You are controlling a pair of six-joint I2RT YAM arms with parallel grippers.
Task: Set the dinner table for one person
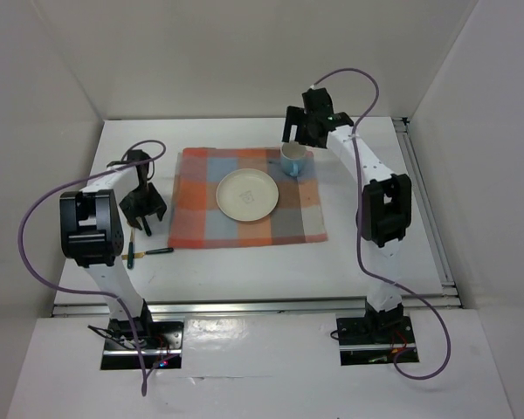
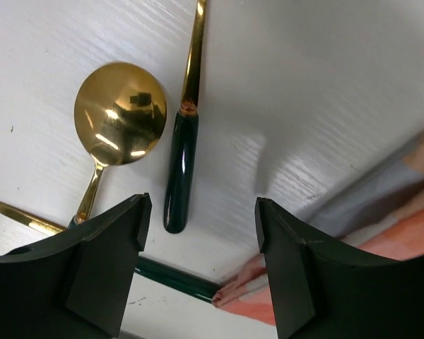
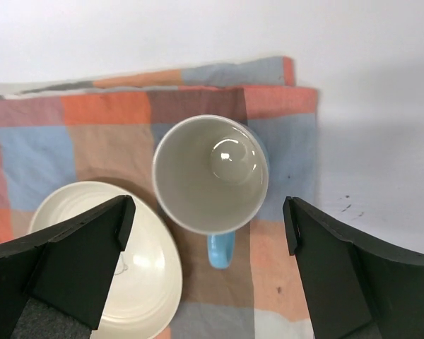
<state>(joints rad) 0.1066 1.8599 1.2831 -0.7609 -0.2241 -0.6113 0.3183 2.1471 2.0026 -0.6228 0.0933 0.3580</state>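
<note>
The white dinner table (image 1: pixel 375 253) carries an orange-grey-blue checked mat (image 1: pixel 201 227). On the mat are a cream plate (image 1: pixel 246 194) and a blue mug (image 1: pixel 293 160) at the plate's far right. My right gripper (image 3: pixel 208 233) is open above the upright mug (image 3: pixel 210 173), whose handle points toward the camera, with the plate (image 3: pixel 138 268) beside it. My left gripper (image 2: pixel 201 233) is open and empty, just above the table. Below it lie a gold spoon (image 2: pixel 120 113), a gold piece with a dark green handle (image 2: pixel 181 169) and another green handle (image 2: pixel 177 277) touching the mat's corner (image 2: pixel 381 233).
The cutlery (image 1: pixel 148 252) lies on the bare table left of the mat's near left corner. Aluminium rails (image 1: pixel 428 218) run along the right and near edges. White walls enclose the table on three sides.
</note>
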